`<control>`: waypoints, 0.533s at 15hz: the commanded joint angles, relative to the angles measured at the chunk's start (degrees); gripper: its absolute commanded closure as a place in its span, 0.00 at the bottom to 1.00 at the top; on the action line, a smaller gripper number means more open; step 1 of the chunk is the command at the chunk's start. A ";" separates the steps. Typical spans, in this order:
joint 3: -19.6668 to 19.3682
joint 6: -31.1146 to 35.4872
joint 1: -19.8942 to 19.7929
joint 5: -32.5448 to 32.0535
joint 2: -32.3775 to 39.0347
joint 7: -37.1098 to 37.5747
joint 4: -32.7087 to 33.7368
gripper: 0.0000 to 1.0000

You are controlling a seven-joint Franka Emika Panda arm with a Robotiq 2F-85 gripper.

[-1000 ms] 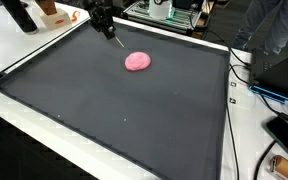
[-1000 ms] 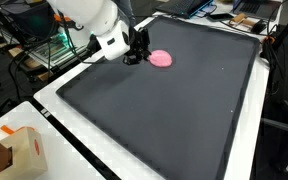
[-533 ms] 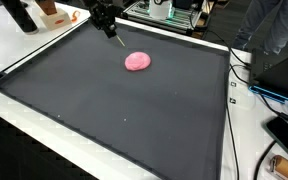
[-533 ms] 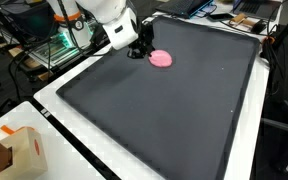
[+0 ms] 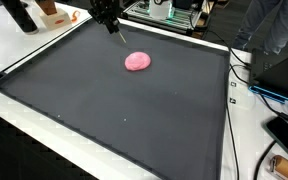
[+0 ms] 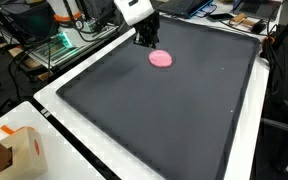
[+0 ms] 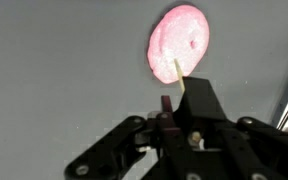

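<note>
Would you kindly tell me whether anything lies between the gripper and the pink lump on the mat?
Nothing visible does. The gripper hangs near an edge of the dark mat, with only bare mat between it and the pink lump. In the wrist view, the thin pale stick in its jaws points toward the lump.

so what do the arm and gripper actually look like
The arm has a smooth, rounded white casing. The gripper at its end is mostly black. In the wrist view it shows angular linked bars spreading to both sides, with a small red part at the centre. No markings or cables on it are clear enough to make out.
</note>
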 commanded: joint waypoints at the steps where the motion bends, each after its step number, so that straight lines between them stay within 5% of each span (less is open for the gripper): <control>1: 1.09 1.67 1.42 -5.94 -3.11 5.86 -1.63 0.94; 8: 3.40 1.86 4.47 -16.44 -6.11 14.66 -1.69 0.94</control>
